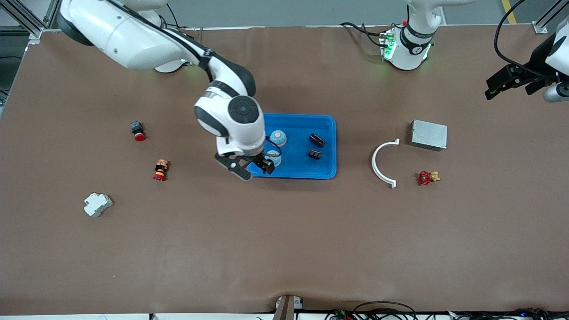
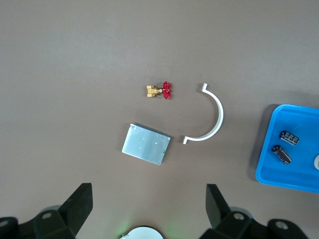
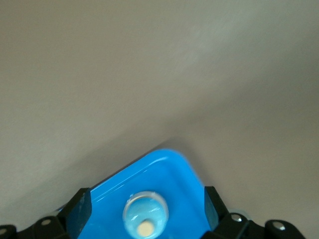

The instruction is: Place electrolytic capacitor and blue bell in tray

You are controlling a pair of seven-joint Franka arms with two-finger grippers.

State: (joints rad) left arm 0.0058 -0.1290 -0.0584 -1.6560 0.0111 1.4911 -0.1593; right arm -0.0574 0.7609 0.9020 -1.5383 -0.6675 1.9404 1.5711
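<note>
Front view: I see right gripper (image 1: pixel 254 168) spread wide, empty, over tray (image 1: pixel 326 171) | two blue bells (image 1: pixel 278 137) and two capacitors (image 1: pixel 316 140) in tray | left gripper (image 1: pixel 511 82) open, waiting at table edge.

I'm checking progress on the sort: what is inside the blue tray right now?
The tray holds two blue bells and two black electrolytic capacitors. The open right gripper covers part of its corner.

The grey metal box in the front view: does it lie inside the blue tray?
No: the grey metal box lies on the bare table toward the left arm's end, apart from the blue tray, beside the white curved piece.
</note>
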